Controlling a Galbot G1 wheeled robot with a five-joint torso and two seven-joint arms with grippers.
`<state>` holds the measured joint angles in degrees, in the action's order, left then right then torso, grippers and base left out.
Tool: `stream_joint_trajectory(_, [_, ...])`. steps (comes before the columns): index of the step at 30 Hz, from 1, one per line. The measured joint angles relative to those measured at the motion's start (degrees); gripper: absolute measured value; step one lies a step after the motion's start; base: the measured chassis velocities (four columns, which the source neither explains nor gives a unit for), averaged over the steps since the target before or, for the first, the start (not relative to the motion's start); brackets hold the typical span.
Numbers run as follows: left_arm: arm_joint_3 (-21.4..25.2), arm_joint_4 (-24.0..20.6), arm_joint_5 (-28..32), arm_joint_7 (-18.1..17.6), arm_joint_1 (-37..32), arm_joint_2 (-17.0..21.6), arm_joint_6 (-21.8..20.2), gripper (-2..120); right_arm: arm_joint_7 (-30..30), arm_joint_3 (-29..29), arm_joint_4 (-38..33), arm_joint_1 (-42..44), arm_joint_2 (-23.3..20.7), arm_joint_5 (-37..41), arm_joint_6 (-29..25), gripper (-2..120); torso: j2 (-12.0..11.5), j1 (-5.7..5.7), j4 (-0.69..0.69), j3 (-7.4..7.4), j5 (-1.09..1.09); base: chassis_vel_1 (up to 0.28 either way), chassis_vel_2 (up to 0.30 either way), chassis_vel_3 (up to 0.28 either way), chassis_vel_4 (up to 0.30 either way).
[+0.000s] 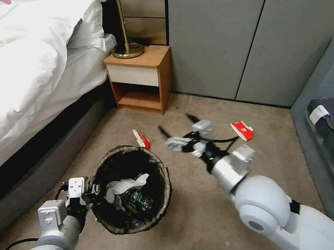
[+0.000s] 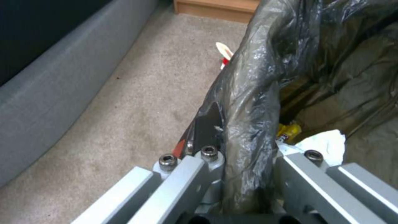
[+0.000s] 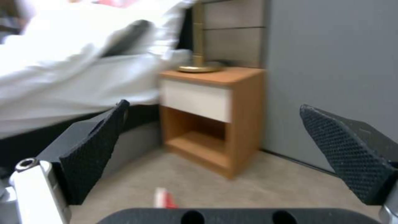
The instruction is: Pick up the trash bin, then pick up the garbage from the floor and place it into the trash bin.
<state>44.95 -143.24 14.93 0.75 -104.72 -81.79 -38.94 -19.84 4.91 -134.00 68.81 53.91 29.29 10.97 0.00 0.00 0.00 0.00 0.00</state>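
The trash bin (image 1: 102, 169), with a dark crinkly liner, hangs tilted above the floor (image 1: 200, 198). My left gripper (image 1: 92, 190) is shut on its near-left rim; in the left wrist view the left gripper (image 2: 242, 146) pinches the liner-covered rim of the bin (image 2: 253, 93). Inside lie garbage pieces: a white tissue (image 1: 122, 187), a green-label bottle (image 1: 139, 201) and a yellow wrapper (image 2: 288, 130). My right gripper (image 1: 176, 125) hovers open and empty beyond the bin. Red-and-white cups (image 1: 142, 139) (image 1: 242, 130) lie flattened on the carpet. The right wrist view shows the right gripper (image 3: 219, 152) with jaws wide apart and one cup (image 3: 166, 198) below.
A bed (image 1: 33, 72) with a grey base runs along the left. A wooden nightstand (image 1: 140, 79) with a brass lamp (image 1: 127, 48) stands at the back wall. A grey sofa (image 1: 319, 106) with dark clothing is at the right. Open carpet lies between them.
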Motion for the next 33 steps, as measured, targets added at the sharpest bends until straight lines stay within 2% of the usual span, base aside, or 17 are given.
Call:
stream_joint_trajectory(1, [0.0,0.0,-0.1,0.0,0.0,0.0,0.0,0,0.0,3.7,0.2,3.3,1.3,-1.9,-0.5,100,0.0,0.0,-0.01,0.0,0.01,0.0,0.0,0.0,0.0])
stream_joint_trajectory(3, [0.0,0.0,-0.2,0.1,-0.1,0.0,0.1,0,0.1,5.7,0.3,4.9,2.0,-2.7,-0.6,100,0.0,0.0,-0.01,0.0,0.0,0.0,0.0,0.0,0.0])
stream_joint_trajectory(4, [0.0,0.0,-0.4,0.1,-0.2,0.1,0.2,0,0.6,10.2,0.6,8.5,4.0,-4.4,-0.6,100,0.0,0.0,-0.01,0.0,-0.01,0.0,0.0,0.0,0.0])
stream_joint_trajectory(5, [0.0,0.0,-0.4,0.1,-0.2,0.1,0.2,0,0.6,10.2,0.6,8.5,4.0,-4.4,-0.6,100,0.0,0.0,-0.01,0.0,-0.01,0.0,0.0,0.0,0.0])
stream_joint_trajectory(7, [-0.1,0.0,-0.5,0.1,-0.3,0.3,0.4,0,2.9,15.6,1.1,12.6,7.4,-6.5,-0.7,100,0.0,0.0,0.02,0.0,-0.02,0.0,0.0,0.0,0.0])
stream_joint_trajectory(8, [-0.1,0.0,-0.5,0.1,-0.3,0.3,0.4,0,2.9,15.6,1.1,12.6,7.4,-6.5,-0.7,100,0.0,0.0,0.02,0.0,-0.02,0.0,0.0,0.0,0.0])
stream_joint_trajectory(10, [0.0,0.0,-0.5,0.2,-0.5,0.6,0.5,0,6.9,21.1,2.1,18.1,13.6,-10.5,-2.1,100,0.0,0.0,-0.01,0.0,0.02,0.0,0.0,0.0,0.0])
stream_joint_trajectory(11, [0.0,0.0,-0.5,0.2,-0.5,0.6,0.5,0,6.9,21.1,2.1,18.1,13.6,-10.5,-2.1,100,0.0,0.0,-0.01,0.0,0.02,0.0,0.0,0.0,0.0])
stream_joint_trajectory(13, [0.1,0.0,-0.7,0.5,-0.7,0.9,0.5,0,9.0,24.2,2.6,22.3,17.7,-13.3,-4.0,100,0.0,0.0,0.01,0.0,-0.01,0.0,0.0,0.0,0.0])
stream_joint_trajectory(17, [0.0,0.0,-1.0,0.8,-0.8,1.1,0.5,0,11.2,27.5,2.7,26.6,20.8,-15.5,-5.9,100,0.0,0.0,0.0,0.0,-0.01,0.0,0.0,0.0,0.0])
stream_joint_trajectory(20, [0.0,0.0,-1.0,0.9,-0.8,1.1,0.5,0,11.5,28.3,2.6,27.5,21.6,-16.1,-6.4,100,0.0,0.0,0.0,0.0,-0.01,0.0,0.0,0.0,0.0])
stream_joint_trajectory(33, [0.5,0.0,0.2,0.9,-0.5,1.0,0.4,0,11.3,29.1,2.3,30.5,25.5,-21.0,-6.5,100,0.0,0.0,0.01,0.0,0.0,-0.012,-0.011,-0.014,-0.013])
